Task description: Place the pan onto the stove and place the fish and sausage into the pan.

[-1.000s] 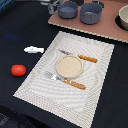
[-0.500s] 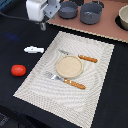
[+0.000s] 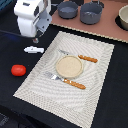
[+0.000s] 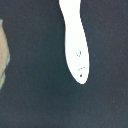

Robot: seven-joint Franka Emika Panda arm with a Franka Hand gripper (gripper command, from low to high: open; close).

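The white fish [image 3: 34,49] lies on the dark table, off the placemat towards the exterior view's left. It shows near the top centre of the wrist view [image 4: 76,42]. My gripper [image 3: 36,39] hangs just above and behind the fish without touching it; its fingers are too small to read. The red sausage [image 3: 18,70] lies nearer the front on the exterior view's left. The blue-grey pan [image 3: 67,9] sits at the back on the pinkish-brown stove [image 3: 100,29].
A larger grey pot [image 3: 91,13] stands beside the pan. A striped beige placemat [image 3: 95,85] holds a round tan plate [image 3: 69,66] and two orange-handled pieces of cutlery [image 3: 75,84]. One of my gripper's fingers shows at the wrist view's left edge.
My gripper has come into the exterior view from the upper left and moved down towards the fish. Nothing else has moved.
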